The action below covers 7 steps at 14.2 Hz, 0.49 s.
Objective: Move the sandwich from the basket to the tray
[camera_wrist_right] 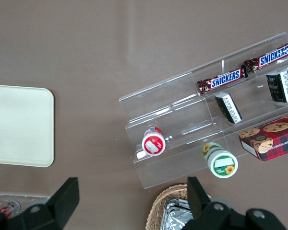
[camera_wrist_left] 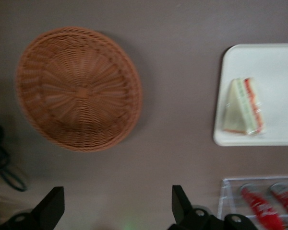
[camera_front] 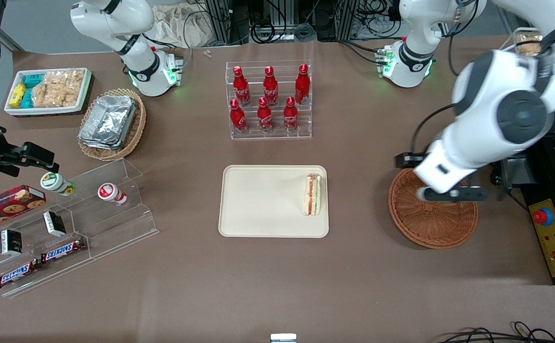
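The sandwich (camera_front: 313, 194) (camera_wrist_left: 244, 106), a white wedge with red and green layers, lies on the cream tray (camera_front: 258, 205) (camera_wrist_left: 278, 72), near the tray's edge toward the working arm's end. The reddish-brown woven basket (camera_front: 432, 224) (camera_wrist_left: 79, 88) stands on the table beside the tray with nothing in it. My gripper (camera_front: 454, 194) (camera_wrist_left: 116, 201) hangs above the basket's rim farthest from the front camera. It is open, and nothing is between its fingers.
A clear rack of red bottles (camera_front: 270, 102) (camera_wrist_left: 266, 201) stands farther from the front camera than the tray. A control box with a red button (camera_front: 551, 238) sits beside the basket. An acrylic snack stand (camera_front: 67, 224), a foil-tray basket (camera_front: 110, 124) and a white bin (camera_front: 48, 90) lie toward the parked arm's end.
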Tool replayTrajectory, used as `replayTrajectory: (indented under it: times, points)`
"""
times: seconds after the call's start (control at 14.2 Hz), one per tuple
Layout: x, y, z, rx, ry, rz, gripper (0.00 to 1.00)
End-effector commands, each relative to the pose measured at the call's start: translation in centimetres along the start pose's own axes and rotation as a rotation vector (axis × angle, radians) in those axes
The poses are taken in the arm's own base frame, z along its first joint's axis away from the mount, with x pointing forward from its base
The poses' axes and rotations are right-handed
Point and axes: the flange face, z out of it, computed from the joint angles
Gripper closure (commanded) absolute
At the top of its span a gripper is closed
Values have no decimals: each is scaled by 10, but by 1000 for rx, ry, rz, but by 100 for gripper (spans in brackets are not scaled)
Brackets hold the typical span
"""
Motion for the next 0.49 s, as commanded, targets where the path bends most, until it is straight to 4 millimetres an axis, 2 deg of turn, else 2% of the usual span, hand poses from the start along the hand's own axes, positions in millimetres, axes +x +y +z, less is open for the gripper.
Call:
replayTrajectory:
  times: [0.0,0.21,0.42]
  points:
    - [-33,-35,2,4,-10,70,0]
    - [-39,-76,4,3,-13,166,0]
    - [-42,-85,6,28,9,217,0]
